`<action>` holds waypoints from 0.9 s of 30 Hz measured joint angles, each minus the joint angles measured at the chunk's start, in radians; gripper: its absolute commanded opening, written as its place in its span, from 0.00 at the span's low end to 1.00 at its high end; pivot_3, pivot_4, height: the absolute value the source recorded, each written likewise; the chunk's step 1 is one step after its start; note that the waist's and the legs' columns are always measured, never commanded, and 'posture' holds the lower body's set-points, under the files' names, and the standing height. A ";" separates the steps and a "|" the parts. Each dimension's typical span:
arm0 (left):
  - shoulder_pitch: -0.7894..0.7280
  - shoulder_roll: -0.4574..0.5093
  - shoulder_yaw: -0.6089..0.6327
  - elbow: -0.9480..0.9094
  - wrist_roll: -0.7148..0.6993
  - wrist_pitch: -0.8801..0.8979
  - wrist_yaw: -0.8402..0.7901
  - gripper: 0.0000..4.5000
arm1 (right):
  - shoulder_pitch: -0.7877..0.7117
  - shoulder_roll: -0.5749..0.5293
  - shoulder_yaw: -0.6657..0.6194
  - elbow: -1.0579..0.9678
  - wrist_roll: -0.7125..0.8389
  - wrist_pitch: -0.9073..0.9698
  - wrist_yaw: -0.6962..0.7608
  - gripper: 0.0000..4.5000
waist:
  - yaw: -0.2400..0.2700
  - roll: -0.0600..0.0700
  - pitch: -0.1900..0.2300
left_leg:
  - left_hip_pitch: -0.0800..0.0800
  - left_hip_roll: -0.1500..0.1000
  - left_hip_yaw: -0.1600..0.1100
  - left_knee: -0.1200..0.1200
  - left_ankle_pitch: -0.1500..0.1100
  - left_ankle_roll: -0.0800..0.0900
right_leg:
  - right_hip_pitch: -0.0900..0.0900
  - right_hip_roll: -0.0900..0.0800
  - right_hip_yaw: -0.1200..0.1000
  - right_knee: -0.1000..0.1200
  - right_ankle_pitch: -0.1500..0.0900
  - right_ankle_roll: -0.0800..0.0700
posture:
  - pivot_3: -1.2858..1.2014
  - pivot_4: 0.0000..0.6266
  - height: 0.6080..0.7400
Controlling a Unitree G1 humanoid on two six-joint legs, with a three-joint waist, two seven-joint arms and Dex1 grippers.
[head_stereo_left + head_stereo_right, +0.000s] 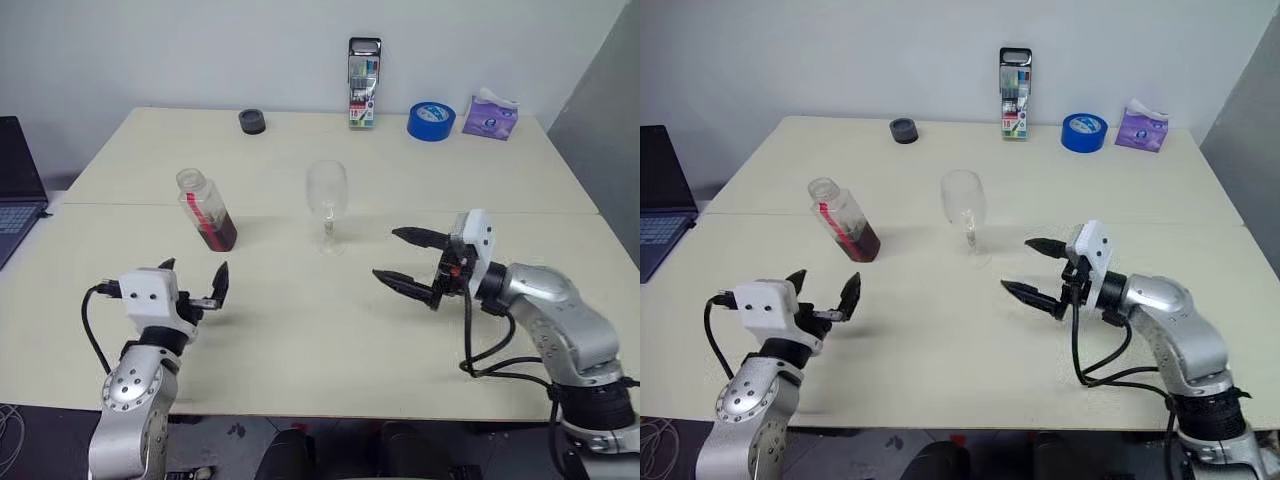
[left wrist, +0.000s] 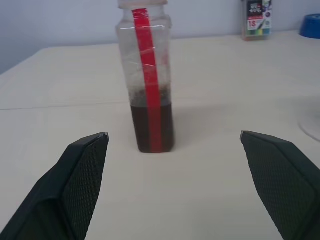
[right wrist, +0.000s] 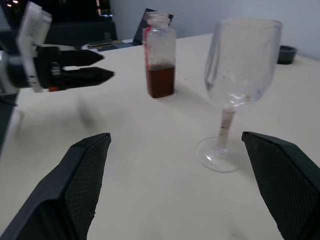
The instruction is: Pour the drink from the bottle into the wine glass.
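Approaching small clear squarish plastic bottle [image 1: 206,209] with left tool [image 1: 194,285], jaws spread, empty; we should grip mid-body, upright. Right tool [image 1: 411,263] also spread, near clear stemmed wine glass [image 1: 327,203].

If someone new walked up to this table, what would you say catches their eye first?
Probably the bottle with its red label strip, standing uncapped with dark reddish-brown drink in its bottom part, and the empty wine glass upright to its right, mid-table. Next come the two open grippers at the near edge: the left gripper faces the bottle, the right gripper faces the glass, and neither touches anything.
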 measured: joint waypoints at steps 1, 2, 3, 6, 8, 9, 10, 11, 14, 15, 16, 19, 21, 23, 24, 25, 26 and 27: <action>-0.020 -0.002 0.002 0.020 0.006 -0.007 0.009 1.00 | -0.008 -0.003 0.001 0.000 0.010 0.012 0.003 1.00 | 0.000 0.000 0.000 | 0.000 0.000 0.000 0.000 0.000 0.000 | 0.000 0.000 0.000 0.000 0.000 0.000 | 0.52 0.24 1.00; -0.036 -0.002 0.004 0.036 0.011 -0.016 0.018 1.00 | -0.012 -0.006 0.001 -0.002 0.023 0.021 0.005 1.00 | 0.000 0.000 0.000 | 0.000 0.000 0.000 0.000 0.000 0.000 | 0.000 0.000 0.000 0.000 0.000 0.000 | 0.52 0.24 1.00; -0.052 -0.002 0.006 0.054 0.015 -0.020 0.023 1.00 | -0.016 -0.007 0.001 -0.003 0.037 0.030 0.007 1.00 | 0.000 0.000 0.000 | -0.001 0.000 0.000 0.000 0.000 0.000 | 0.000 0.000 0.000 0.000 0.000 0.000 | 0.52 0.24 1.00; -0.082 -0.001 0.010 0.109 0.024 -0.040 0.023 1.00 | -0.026 -0.006 0.010 -0.021 0.048 0.042 0.009 1.00 | 0.000 -0.001 0.000 | -0.003 0.000 0.000 0.000 0.000 0.000 | -0.003 0.000 0.000 0.000 0.000 0.000 | 0.52 0.24 1.00; -0.096 0.002 0.010 0.143 0.024 -0.052 0.017 1.00 | -0.029 -0.001 0.013 -0.030 0.057 0.043 0.003 1.00 | 0.001 -0.001 0.000 | -0.007 0.000 0.000 0.001 0.000 0.000 | -0.006 0.000 0.000 0.000 0.000 0.000 | 0.52 0.24 1.00; -0.104 0.004 0.010 0.158 0.024 -0.060 0.012 1.00 | -0.029 0.002 0.014 -0.031 0.059 0.043 0.000 1.00 | 0.001 -0.001 0.000 | -0.009 0.000 0.000 0.002 0.000 0.000 | -0.008 0.000 -0.001 0.001 0.000 0.000 | 0.52 0.24 1.00; -0.110 0.007 0.010 0.172 0.024 -0.064 0.004 1.00 | -0.029 0.004 0.017 -0.032 0.059 0.043 -0.001 1.00 | 0.001 -0.001 0.000 | -0.009 0.000 0.000 0.002 0.000 -0.001 | -0.008 0.000 -0.001 0.001 0.000 0.000 | 0.52 0.24 1.00; -0.117 0.011 0.010 0.185 0.024 -0.068 -0.002 1.00 | -0.029 0.005 0.022 -0.033 0.059 0.043 -0.002 1.00 | 0.002 -0.001 0.000 | -0.009 0.000 0.000 0.002 0.000 -0.001 | -0.008 0.000 -0.001 0.001 0.000 0.000 | 0.52 0.24 1.00; -0.150 0.017 0.009 0.225 0.024 -0.088 -0.014 1.00 | -0.029 0.010 0.024 -0.043 0.062 0.042 -0.007 1.00 | 0.004 -0.001 0.000 | -0.009 0.000 0.000 0.002 0.000 -0.001 | -0.008 0.000 -0.001 0.001 0.000 0.000 | 0.52 0.24 1.00; -0.161 0.020 0.009 0.239 0.025 -0.093 -0.019 1.00 | -0.029 0.010 0.024 -0.045 0.066 0.042 -0.009 1.00 | 0.004 -0.001 0.000 | -0.009 0.000 0.000 0.002 0.000 -0.001 | -0.008 0.000 -0.001 0.001 0.000 0.000 | 0.52 0.24 1.00; -0.175 0.023 0.009 0.256 0.025 -0.100 -0.023 1.00 | -0.030 0.012 0.025 -0.049 0.068 0.042 -0.011 1.00 | 0.005 -0.001 0.000 | -0.009 0.000 0.000 0.002 0.000 -0.001 | -0.008 0.000 -0.001 0.001 0.000 0.000 | 0.52 0.24 1.00; -0.210 0.035 0.009 0.299 0.025 -0.110 -0.028 1.00 | -0.037 0.012 0.030 -0.050 0.067 0.039 -0.021 1.00 | 0.005 -0.001 0.000 | -0.009 0.000 0.000 0.002 0.000 -0.001 | -0.008 0.000 -0.001 0.001 0.000 0.000 | 0.52 0.24 1.00; -0.234 0.039 0.009 0.335 0.025 -0.126 -0.040 1.00 | -0.042 0.012 0.031 -0.050 0.067 0.038 -0.028 1.00 | 0.005 -0.001 0.000 | -0.009 0.000 0.000 0.002 0.000 -0.001 | -0.008 -0.001 -0.001 0.001 0.000 0.000 | 0.52 0.24 1.00; -0.261 0.043 0.008 0.370 0.025 -0.136 -0.048 1.00 | -0.049 0.014 0.031 -0.050 0.067 0.038 -0.037 1.00 | 0.006 -0.001 0.000 | -0.009 0.000 0.000 0.002 0.000 -0.001 | -0.008 -0.001 -0.001 0.001 0.000 0.000 | 0.52 0.24 1.00; -0.275 0.046 0.007 0.391 0.027 -0.146 -0.051 1.00 | -0.050 0.014 0.032 -0.050 0.068 0.038 -0.043 1.00 | 0.006 -0.001 0.000 | -0.009 0.000 0.000 0.002 0.000 -0.001 | -0.008 -0.001 -0.001 0.001 0.000 0.000 | 0.52 0.24 1.00; -0.290 0.050 0.007 0.410 0.030 -0.153 -0.055 1.00 | -0.051 0.015 0.032 -0.050 0.068 0.038 -0.046 1.00 | 0.006 -0.001 0.000 | -0.009 0.000 0.000 0.002 0.001 -0.001 | -0.009 -0.001 -0.001 0.001 0.000 0.000 | 0.52 0.24 1.00; -0.306 0.054 0.006 0.434 0.034 -0.165 -0.057 1.00 | -0.051 0.015 0.032 -0.050 0.068 0.038 -0.048 1.00 | 0.006 -0.001 0.000 | -0.009 0.000 0.000 0.003 0.001 -0.001 | -0.009 -0.001 -0.001 0.001 0.000 0.000 | 0.52 0.24 1.00; -0.324 0.057 0.006 0.458 0.037 -0.175 -0.059 1.00 | -0.051 0.015 0.032 -0.051 0.068 0.038 -0.050 1.00 | 0.007 -0.001 0.000 | -0.009 -0.001 0.000 0.003 0.001 -0.001 | -0.008 -0.001 -0.001 0.001 0.000 0.000 | 0.52 0.24 1.00</action>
